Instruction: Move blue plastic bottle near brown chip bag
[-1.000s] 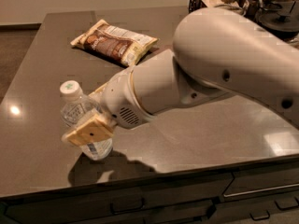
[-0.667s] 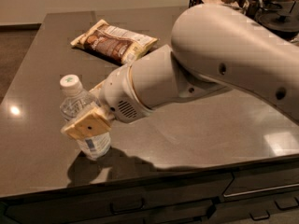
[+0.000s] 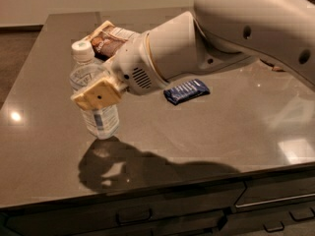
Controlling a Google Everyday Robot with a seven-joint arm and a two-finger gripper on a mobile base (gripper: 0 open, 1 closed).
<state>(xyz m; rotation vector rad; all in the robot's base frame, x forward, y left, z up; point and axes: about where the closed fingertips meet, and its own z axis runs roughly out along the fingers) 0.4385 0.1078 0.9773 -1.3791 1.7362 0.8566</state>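
The blue plastic bottle (image 3: 98, 117) is a small clear bottle with a white cap, upright and lifted a little above the dark countertop (image 3: 197, 136), its shadow below it. My gripper (image 3: 96, 90) is shut on the bottle's middle, with one tan finger pad (image 3: 97, 94) facing the camera. The brown chip bag (image 3: 109, 37) lies flat just behind the bottle, mostly hidden by my white arm (image 3: 236, 28).
A dark blue snack bar wrapper (image 3: 186, 91) lies on the counter right of the bottle, under my arm. The counter's front edge (image 3: 162, 188) runs above drawers with handles. The floor shows at far left.
The bottle, held in my gripper, has risen off the counter and moved towards the chip bag. The blue wrapper has come into view under the arm.
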